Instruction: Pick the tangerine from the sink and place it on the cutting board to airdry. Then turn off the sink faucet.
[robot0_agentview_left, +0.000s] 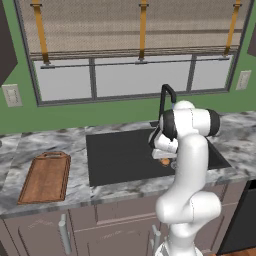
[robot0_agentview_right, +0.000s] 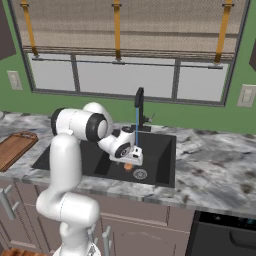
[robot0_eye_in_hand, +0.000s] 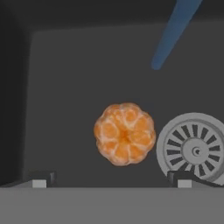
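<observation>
Gripper (robot0_agentview_left: 165, 159) hangs low in the sink (robot0_agentview_left: 115, 155), just above the tangerine (robot0_agentview_left: 165, 161). From the right base view, water runs from the faucet (robot0_agentview_right: 139, 107). Hand view: fingertips (robot0_eye_in_hand: 39, 181) spread wide, empty; the fruit sits beside the drain ring (robot0_eye_in_hand: 194, 151), probably light, soft, wet and slippery, best pinched across its middle.

Arm (robot0_agentview_left: 187, 165) bent low, jaws spread.
</observation>
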